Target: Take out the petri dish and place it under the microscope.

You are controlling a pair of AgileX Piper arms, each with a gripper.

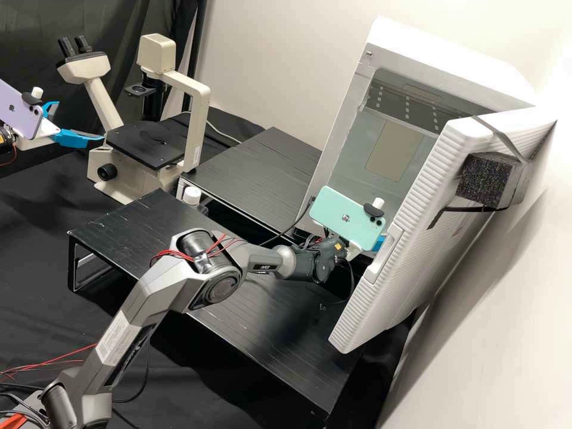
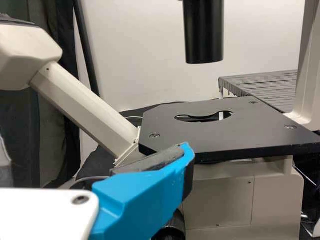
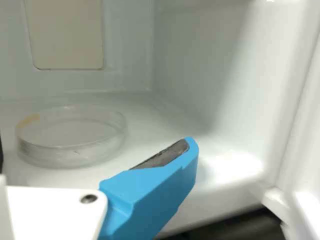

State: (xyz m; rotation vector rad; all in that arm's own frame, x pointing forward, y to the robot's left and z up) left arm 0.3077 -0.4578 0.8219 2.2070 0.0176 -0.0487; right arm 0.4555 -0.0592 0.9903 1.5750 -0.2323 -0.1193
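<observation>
A tall white cabinet with rounded edges (image 1: 462, 68) stands with its ribbed white door (image 1: 411, 250) ajar, a speckled dark foam block (image 1: 485, 179) strapped to the door. Much of its lower inside is hidden in the high view by the door and the right arm. The low black slatted table nearer the camera (image 1: 134, 223) is partly covered by that same arm.

Next in size is the cream microscope with a flat black stage (image 1: 146, 143); the stage has a keyhole-shaped opening, and its upper column is cut off in the left wrist view. The left gripper, white with bright blue fingers (image 1: 80, 121), is beside the stage, fingers spread, nothing between them; whether it touches the microscope I cannot tell. The right gripper, also white and blue (image 1: 379, 242), is at the cabinet's opening, mostly hidden in the high view behind a mint-green phone (image 1: 345, 215). It is open and empty, its one plainly seen finger near the dish but apart from it.

The clear, round, shallow petri dish (image 3: 70, 137) lies flat on the cabinet's white floor. Its low wall is see-through, with glints along the rim and a pale orange patch (image 3: 27, 120) on one side; whether it has a lid is hard to make out.
</observation>
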